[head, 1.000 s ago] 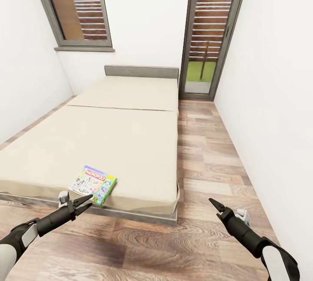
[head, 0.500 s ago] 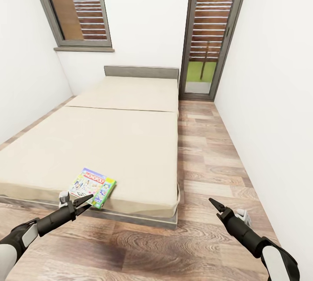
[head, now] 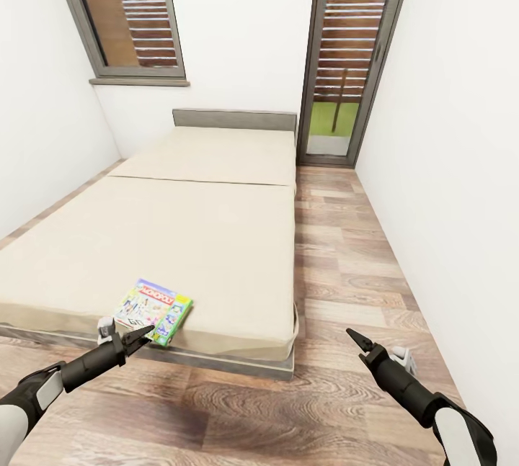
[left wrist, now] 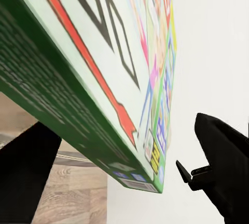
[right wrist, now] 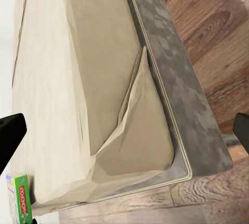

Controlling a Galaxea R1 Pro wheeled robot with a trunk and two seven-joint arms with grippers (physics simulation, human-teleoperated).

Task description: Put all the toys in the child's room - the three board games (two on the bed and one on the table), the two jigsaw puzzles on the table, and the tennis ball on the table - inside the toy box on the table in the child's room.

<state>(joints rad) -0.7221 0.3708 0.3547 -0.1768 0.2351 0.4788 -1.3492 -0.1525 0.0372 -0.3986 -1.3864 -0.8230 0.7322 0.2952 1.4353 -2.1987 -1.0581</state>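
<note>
Board game: a flat green-edged box with a cartoon cover (head: 153, 309), lying flat on the bed at the lower left of the head view, close to the mattress's near edge. In the left wrist view its green side and printed cover (left wrist: 104, 78) loom very near; in the right wrist view a small part of it (right wrist: 19, 199) shows at the lower left corner.

Left gripper: low in the lower left of the head view (head: 133, 336), its tips just in front of the box's near edge; whether they touch it cannot be told. The jaws stand parted, holding nothing. In the left wrist view one dark finger (left wrist: 220, 174) shows at the lower right and the other at the lower left, with the box's corner between them.

Right gripper: lower right of the head view (head: 360, 345), over the wood floor, well apart from the box. Its jaws stand parted, holding nothing.

Bed: beige mattress (head: 194, 228) on a grey frame with a low grey headboard (head: 234, 119), filling the middle and left of the head view. The right wrist view shows its near corner (right wrist: 155, 146) with the cover creased.

Floor: wood planks (head: 339, 264) along the right and bottom.

Windows: dark-framed, one at the upper left (head: 119, 12), a taller one at the upper right (head: 353, 55).
</note>
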